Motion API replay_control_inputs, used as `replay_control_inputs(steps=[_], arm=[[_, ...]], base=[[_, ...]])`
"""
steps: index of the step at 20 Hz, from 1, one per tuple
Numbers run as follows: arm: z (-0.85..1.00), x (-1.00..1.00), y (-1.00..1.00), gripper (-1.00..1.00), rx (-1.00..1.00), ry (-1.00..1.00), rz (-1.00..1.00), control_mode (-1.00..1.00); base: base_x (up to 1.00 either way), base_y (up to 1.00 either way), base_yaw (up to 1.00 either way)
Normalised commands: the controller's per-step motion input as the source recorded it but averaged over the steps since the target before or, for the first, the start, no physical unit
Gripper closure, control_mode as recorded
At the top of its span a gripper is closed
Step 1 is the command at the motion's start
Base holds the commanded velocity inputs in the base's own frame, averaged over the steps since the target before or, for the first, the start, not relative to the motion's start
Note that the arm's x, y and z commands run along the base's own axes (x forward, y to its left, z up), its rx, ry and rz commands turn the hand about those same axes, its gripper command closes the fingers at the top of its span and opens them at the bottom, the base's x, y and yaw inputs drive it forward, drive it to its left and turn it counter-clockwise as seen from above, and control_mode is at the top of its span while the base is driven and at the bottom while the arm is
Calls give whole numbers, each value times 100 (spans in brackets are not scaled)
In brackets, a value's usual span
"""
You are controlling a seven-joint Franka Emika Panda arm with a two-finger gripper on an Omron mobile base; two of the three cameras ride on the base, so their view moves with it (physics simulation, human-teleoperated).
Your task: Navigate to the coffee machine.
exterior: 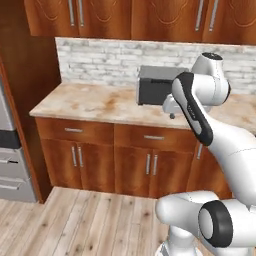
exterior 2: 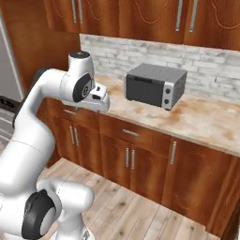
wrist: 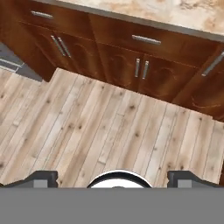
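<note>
While the gripper [wrist: 112, 177] hung over the pale plank floor [wrist: 100, 131], its fingers stood wide apart, holding nothing. Beyond them, a boxy grey microwave [exterior 2: 156, 85] sat shut on the marbled counter [exterior 2: 206, 119]; I couldn't see any coffee machine.

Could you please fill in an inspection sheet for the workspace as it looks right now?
Surface: beige marbled counter over brown base cabinets, with a wood plank floor below.
Job's things: coffee machine, nothing seen.
Clutter: one grey toaster oven stands on the counter against the pale brick backsplash.
Claw: the claw points down at the floor in front of the cabinets; its two tips stand wide apart with nothing between them.
Cables: nothing seen.
Surroundings: brown upper cabinets above the counter; a steel appliance at the counter's left end.
</note>
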Motion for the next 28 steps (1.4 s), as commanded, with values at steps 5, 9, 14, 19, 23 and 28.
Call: replay_control_inputs(steps=[5,9,14,19,23,28], arm=[[0,0,0,-100,0,0,0,100],[0,0,0,-100,0,0,0,100],[0,0,0,-100,0,0,0,100],[0,0,0,-100,0,0,0,100],[0,0,0,-100,0,0,0,100],[0,0,0,-100,0,0,0,100]], base=[[-3,0,72],[-9,0,77],[-4,0,81],[-3,0,78],[0,0,72],[5,0,68]])
